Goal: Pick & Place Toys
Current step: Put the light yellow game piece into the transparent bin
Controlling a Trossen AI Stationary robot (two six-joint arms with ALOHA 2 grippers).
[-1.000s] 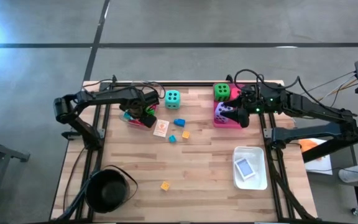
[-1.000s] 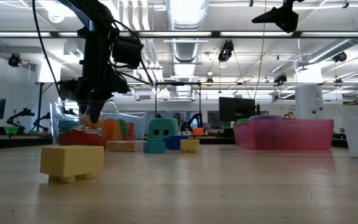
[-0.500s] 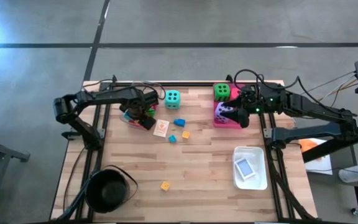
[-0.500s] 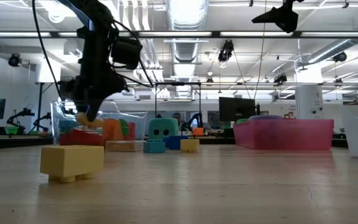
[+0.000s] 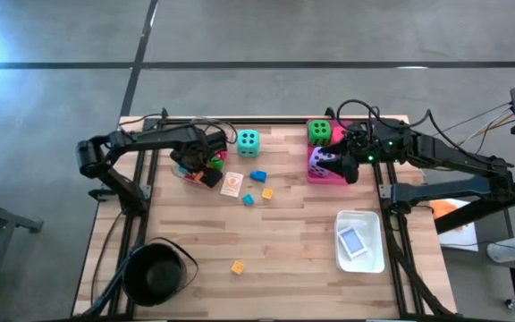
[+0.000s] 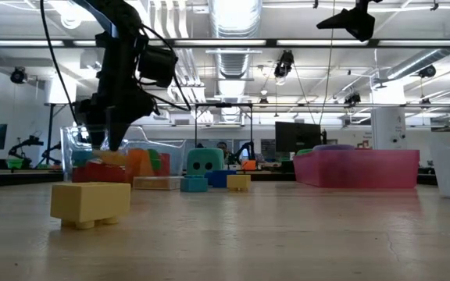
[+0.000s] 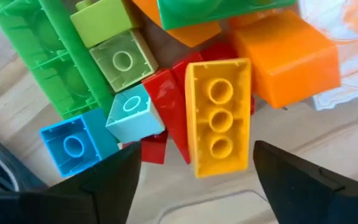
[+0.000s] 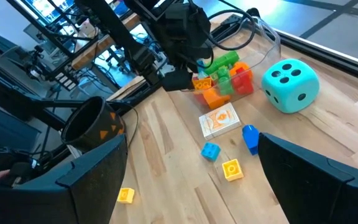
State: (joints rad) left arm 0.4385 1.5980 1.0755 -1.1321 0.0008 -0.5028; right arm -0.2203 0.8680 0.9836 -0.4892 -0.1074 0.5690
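My left gripper (image 7: 194,160) points down over a clear tray (image 5: 186,172) at the far left and stands open. A yellow three-stud block (image 7: 219,127) lies between its fingers on a pile of red, green, blue and orange blocks. My right gripper (image 8: 191,168) hangs open with nothing in it above the pink tray (image 5: 327,166) at the far right. A teal die (image 5: 248,140) rests on the table near the far edge, and a green die is in the pink tray. A picture card (image 5: 231,184) and loose small blocks (image 5: 257,176) lie mid-table.
A black pot (image 5: 155,273) stands at the near left. A white tray (image 5: 361,241) holding a card sits at the near right. One yellow block (image 5: 237,266) lies alone near the front. Bare wood shows between these.
My left gripper has opened over the clear tray and let go of the yellow block, which now lies on the pile of blocks. The hand has stayed over the same spot.
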